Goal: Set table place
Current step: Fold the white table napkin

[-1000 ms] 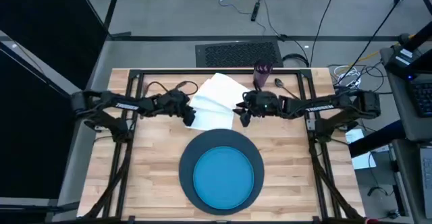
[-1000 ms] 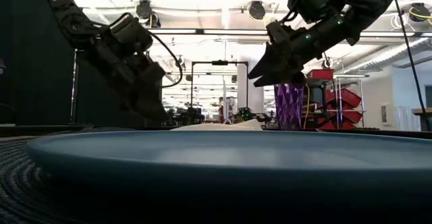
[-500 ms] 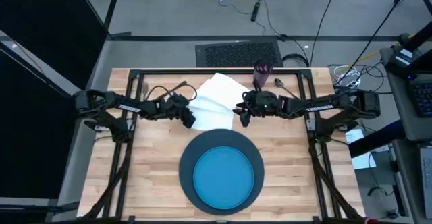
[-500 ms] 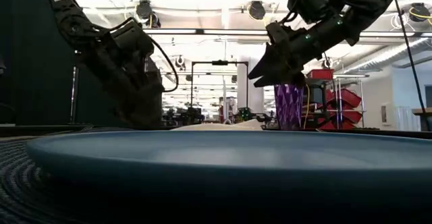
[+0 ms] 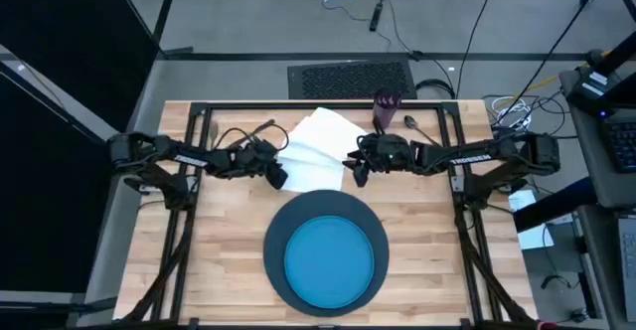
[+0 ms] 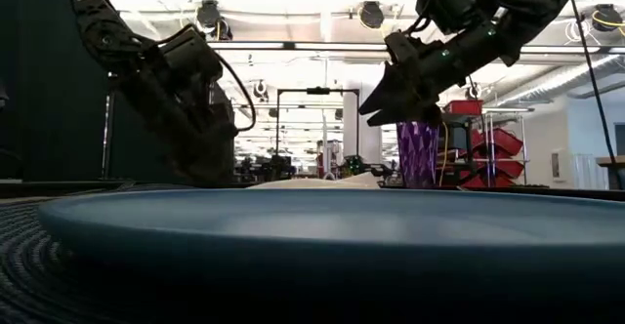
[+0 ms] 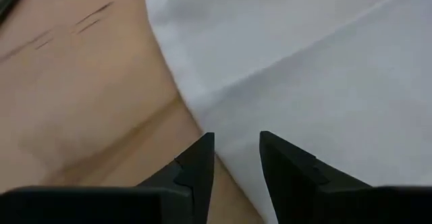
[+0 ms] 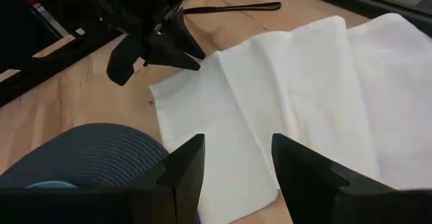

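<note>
A white napkin lies flat on the table, beyond a dark navy disc that carries a bright blue plate. My left gripper is down at the napkin's near left edge and open. One finger is over bare wood and the other is over the cloth. My right gripper hangs open above the napkin's near right part, well clear of it in the low view. A purple cup stands at the far edge beside a spoon. My left gripper points steeply down with its fingers on either side of the napkin's near left edge. I cannot tell whether the fingertips touch the cloth. The napkin lies flat on the wood.
A dark utensil lies on the wood beyond the napkin's left side. The black frame rails run along both sides of the table. Bare wood shows to the left and right of the disc.
My left gripper has come down to the table at the napkin's near left edge; it hung higher a second ago. The napkin has stayed flat.
</note>
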You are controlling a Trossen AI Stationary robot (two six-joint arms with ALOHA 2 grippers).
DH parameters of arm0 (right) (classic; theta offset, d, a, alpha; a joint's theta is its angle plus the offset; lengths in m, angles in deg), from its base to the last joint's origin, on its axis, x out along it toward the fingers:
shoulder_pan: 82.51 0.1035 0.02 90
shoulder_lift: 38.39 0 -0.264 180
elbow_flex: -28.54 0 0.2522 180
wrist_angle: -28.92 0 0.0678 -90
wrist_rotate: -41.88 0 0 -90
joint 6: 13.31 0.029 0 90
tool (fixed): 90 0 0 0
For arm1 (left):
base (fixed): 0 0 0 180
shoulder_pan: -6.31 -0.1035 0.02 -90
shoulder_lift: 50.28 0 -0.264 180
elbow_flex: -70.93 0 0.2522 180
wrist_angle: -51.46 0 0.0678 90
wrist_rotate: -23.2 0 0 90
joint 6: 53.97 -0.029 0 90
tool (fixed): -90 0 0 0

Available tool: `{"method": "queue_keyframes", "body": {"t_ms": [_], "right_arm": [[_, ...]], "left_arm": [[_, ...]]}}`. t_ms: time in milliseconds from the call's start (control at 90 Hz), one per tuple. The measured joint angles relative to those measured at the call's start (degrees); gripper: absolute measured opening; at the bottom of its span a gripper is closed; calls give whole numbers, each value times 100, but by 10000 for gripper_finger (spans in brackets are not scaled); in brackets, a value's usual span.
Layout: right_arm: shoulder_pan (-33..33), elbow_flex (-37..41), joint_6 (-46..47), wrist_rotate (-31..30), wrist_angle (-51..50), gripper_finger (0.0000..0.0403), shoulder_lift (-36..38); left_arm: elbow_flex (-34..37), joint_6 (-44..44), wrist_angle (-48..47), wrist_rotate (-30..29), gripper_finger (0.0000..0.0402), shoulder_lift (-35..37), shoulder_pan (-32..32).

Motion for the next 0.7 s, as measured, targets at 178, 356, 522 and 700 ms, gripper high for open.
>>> {"method": "queue_keyframes", "body": {"t_ms": [178,356,522,700], "right_arm": [[0,0,-7,-1,1,157,0],[2,0,44,1,3,157,0],[100,0,74,-14,-5,157,-4],[155,0,76,-28,-28,157,-4]], "left_arm": [[-15,150,31,104,104,-225,0],[-19,251,242,327,104,-372,23],[-6,89,556,579,83,-375,125],[-109,-178,562,879,10,-377,146]]}}
